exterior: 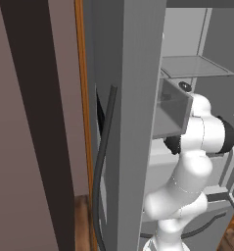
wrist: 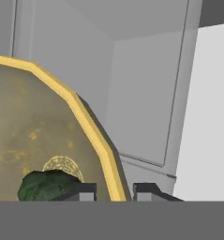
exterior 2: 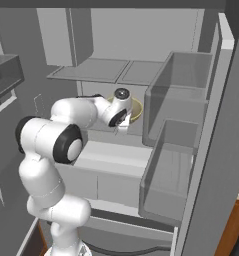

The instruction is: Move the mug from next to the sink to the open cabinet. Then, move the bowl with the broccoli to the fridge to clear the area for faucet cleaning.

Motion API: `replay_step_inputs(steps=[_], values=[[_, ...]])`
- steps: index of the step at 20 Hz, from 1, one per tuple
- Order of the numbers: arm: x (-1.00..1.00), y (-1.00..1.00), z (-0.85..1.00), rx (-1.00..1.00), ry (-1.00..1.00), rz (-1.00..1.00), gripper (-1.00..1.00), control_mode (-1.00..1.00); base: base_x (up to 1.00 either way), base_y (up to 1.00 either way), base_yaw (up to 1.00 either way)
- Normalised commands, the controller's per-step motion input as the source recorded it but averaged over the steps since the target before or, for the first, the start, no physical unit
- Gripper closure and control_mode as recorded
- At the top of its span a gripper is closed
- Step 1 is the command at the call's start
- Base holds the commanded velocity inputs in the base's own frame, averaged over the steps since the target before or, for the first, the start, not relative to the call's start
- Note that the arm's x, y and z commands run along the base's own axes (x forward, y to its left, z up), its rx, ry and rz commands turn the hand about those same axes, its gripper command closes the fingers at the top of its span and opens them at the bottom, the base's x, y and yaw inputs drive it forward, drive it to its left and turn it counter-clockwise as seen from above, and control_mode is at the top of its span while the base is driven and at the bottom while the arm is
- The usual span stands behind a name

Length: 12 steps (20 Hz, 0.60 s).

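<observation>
The fridge (exterior: 138, 98) stands open, its grey door edge in front. The white arm (exterior: 187, 181) rises from the lower right and reaches inside, behind a door bin (exterior: 172, 110). A pale shelf (exterior: 194, 66) sits above.

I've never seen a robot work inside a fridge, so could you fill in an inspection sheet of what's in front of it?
Surface: pale grey fridge shelf, bare in front.
Job's things: bowl with broccoli inside the fridge.
Clutter: nothing seen.
Grippers: gripper, jaws pinched on the bowl's rim.
Cables: nothing seen.
Surroundings: door bins on the open door; brown cabinet panel beside the fridge.
</observation>
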Motion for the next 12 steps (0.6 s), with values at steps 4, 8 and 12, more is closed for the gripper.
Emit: replay_step_inputs(steps=[4, 8, 12], values=[[0.26, 0.0, -0.52, 0.0, 0.09, 0.0, 1.0, -1.0, 0.0, 0.0, 0.0], [0.01, 0.0, -0.49, 0.0, 0.07, 0.0, 1.0, -1.0, 0.0, 0.0, 0.0], [0.0, 0.0, 0.0, 0.0, 0.0, 0.0, 1.0, -1.0, 0.0, 0.0, 0.0]])
